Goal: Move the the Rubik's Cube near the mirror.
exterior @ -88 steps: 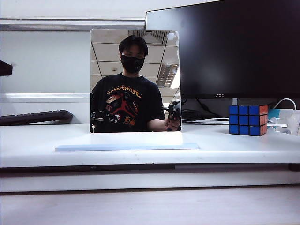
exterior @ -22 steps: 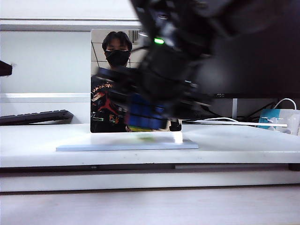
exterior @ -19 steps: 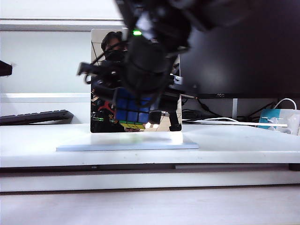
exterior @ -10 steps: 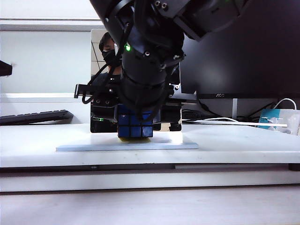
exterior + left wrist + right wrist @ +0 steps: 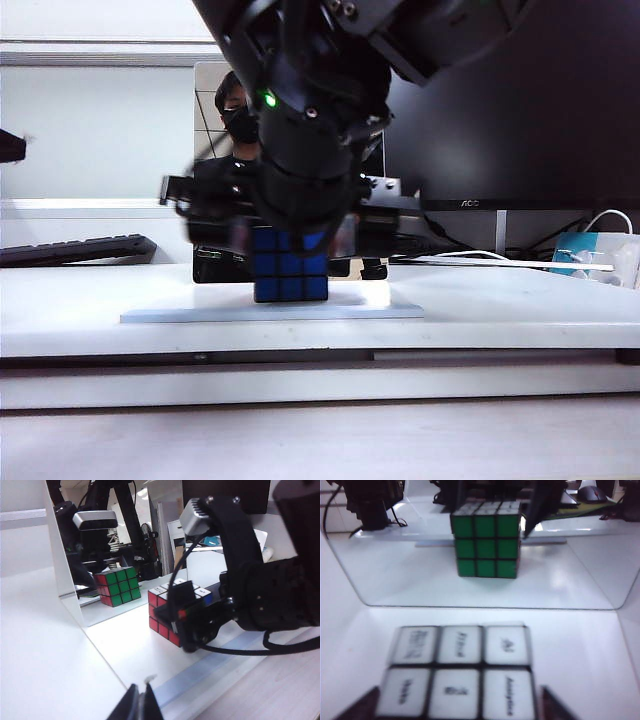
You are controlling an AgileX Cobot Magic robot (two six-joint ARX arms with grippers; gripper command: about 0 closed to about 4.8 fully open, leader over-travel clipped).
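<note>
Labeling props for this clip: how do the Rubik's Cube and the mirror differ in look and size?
The Rubik's Cube is small; the mirror is far larger. The cube is a block of colored tiles with black grid lines; the mirror is a thin reflective panel. The cube rests on the mirror's pale base, below the right gripper. Both have square faces.

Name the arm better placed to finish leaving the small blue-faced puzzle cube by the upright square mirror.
Right. The right gripper is directly over the Rubik's Cube, which sits on the mirror's pale-blue base, its fingers either side of the cube. The left gripper is off to one side, away from the cube.
</note>
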